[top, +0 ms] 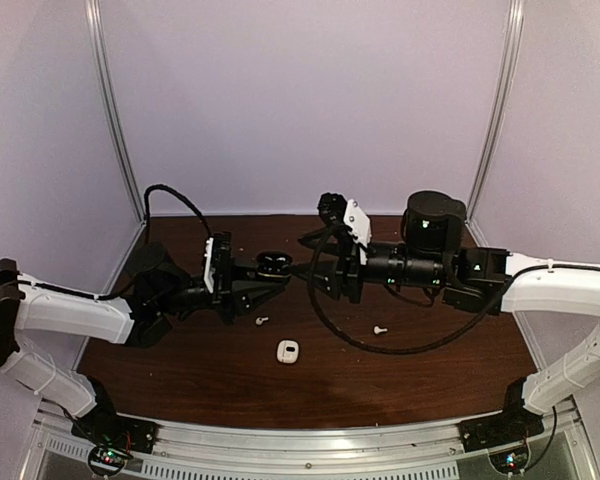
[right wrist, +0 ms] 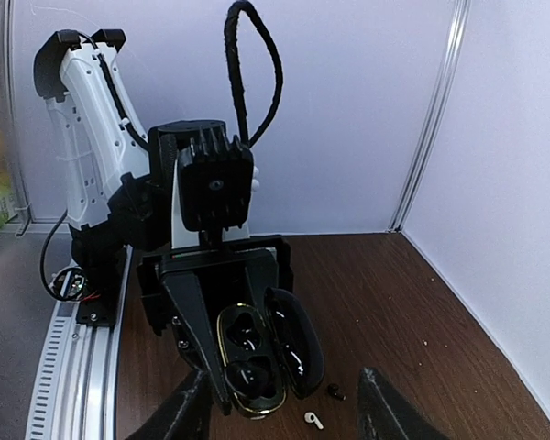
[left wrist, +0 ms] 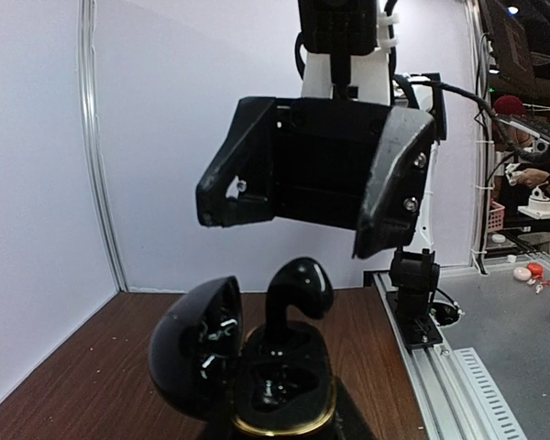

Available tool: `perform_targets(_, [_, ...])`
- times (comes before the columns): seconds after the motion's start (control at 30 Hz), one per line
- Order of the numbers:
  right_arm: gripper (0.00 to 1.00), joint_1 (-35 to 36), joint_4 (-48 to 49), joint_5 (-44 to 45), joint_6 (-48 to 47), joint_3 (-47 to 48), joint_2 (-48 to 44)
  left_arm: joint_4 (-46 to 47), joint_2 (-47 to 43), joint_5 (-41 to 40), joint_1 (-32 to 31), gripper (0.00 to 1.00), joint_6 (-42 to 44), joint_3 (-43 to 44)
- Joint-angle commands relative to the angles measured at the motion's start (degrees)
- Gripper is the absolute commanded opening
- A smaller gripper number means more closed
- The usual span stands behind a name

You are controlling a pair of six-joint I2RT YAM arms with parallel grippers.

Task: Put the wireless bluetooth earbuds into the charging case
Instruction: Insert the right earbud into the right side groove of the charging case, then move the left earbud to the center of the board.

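Observation:
My left gripper (top: 265, 272) is shut on an open black charging case (top: 273, 263) with a gold rim and holds it above the table. In the left wrist view one black earbud (left wrist: 298, 295) stands stem-down in the case (left wrist: 284, 394), not fully seated; the other slot is empty. My right gripper (top: 308, 270) faces the case, open and empty, close in front of it (left wrist: 289, 229). In the right wrist view (right wrist: 280, 417) a second black earbud (right wrist: 334, 392) and a white earbud (right wrist: 313, 420) lie on the table under the case (right wrist: 252, 362). Two white earbuds (top: 261, 321) (top: 380, 329) lie on the table.
A small white charging case (top: 287, 351) lies on the brown table (top: 180, 370) near its front middle. White walls enclose the back and sides. A black cable (top: 380, 345) loops down from the right arm above the table.

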Motion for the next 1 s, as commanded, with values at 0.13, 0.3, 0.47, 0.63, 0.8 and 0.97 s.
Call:
perform_targets(0.13, [0.54,-0.4,-2.4,0.7,1.1,2.4,2.1,1.6,0.9,1.9,0.3,0.0,1.0,2.0])
perform_targets(0.3, [0.55,-0.4,-1.1,1.6,2.8,2.0,2.4,1.5,1.7,1.8,0.2,0.0,1.2,2.0])
perform_targets(0.47, [0.56,-0.3,-0.6,2.0,4.0,2.1,3.3,1.6,1.7,1.3,0.0,0.0,1.4,1.8])
perform_targets(0.63, [0.57,-0.3,-0.4,2.4,4.8,2.2,4.1,1.3,1.8,0.8,-0.1,0.0,1.8,2.0])
perform_targets(0.8, [0.57,-0.4,0.1,2.4,5.8,2.4,4.9,0.8,1.8,0.5,-0.3,0.0,2.2,2.2])
perform_targets(0.97, [0.61,-0.4,0.7,-0.6,6.1,1.7,4.7,1.8,1.7,0.3,-0.3,0.0,1.6,1.9])
